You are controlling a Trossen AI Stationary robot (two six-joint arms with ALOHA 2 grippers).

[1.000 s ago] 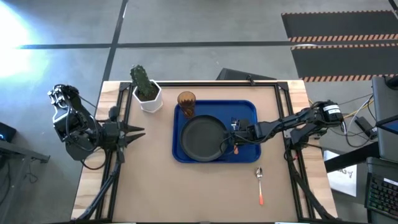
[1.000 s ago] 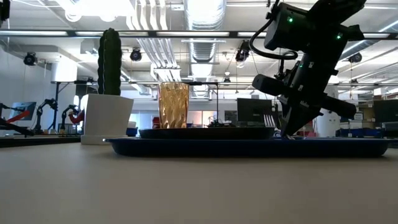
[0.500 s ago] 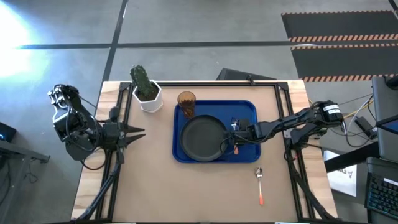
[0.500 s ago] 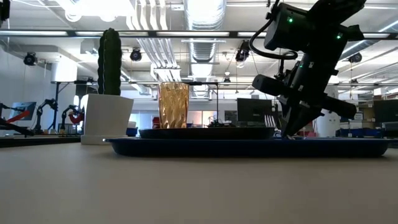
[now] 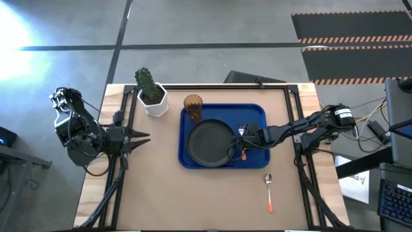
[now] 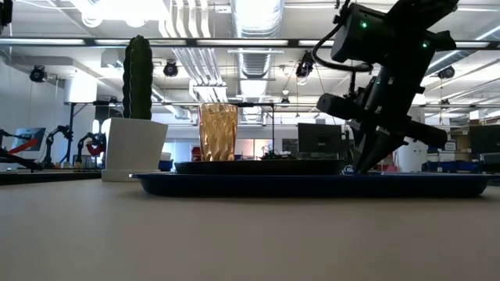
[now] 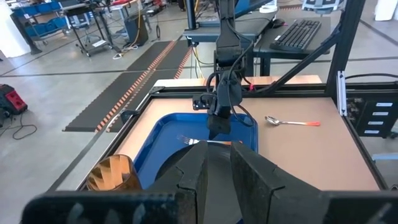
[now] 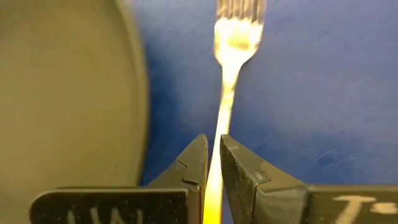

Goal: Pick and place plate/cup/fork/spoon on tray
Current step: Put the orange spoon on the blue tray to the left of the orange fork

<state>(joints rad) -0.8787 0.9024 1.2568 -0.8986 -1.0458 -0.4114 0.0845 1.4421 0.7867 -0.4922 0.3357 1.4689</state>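
The blue tray [image 5: 255,113] holds the dark plate [image 5: 209,143] and, at its far left corner, the amber cup [image 5: 192,103]. The fork [image 8: 233,43] lies flat on the tray just right of the plate, tines toward the far edge. My right gripper [image 5: 239,147] reaches down over the fork, its fingers close on either side of the stem. The spoon [image 5: 269,188] lies on the bare table near the tray's near right corner. My left gripper [image 5: 145,136] waits at the table's left side, slightly open and holding nothing. My right gripper has the fork's thin stem [image 8: 222,118] between its two fingertips, behind the tines. The fingers slant down from the table's right side and lie across the stem. The fork lies flat on the tray floor, close beside the plate's rim [image 8: 134,74].
A white pot with a green cactus [image 5: 152,96] stands at the far left, beside the tray. Bare tabletop [image 5: 161,200] spreads along the near side and to the tray's left. Black frame rails run along the table's left and right edges.
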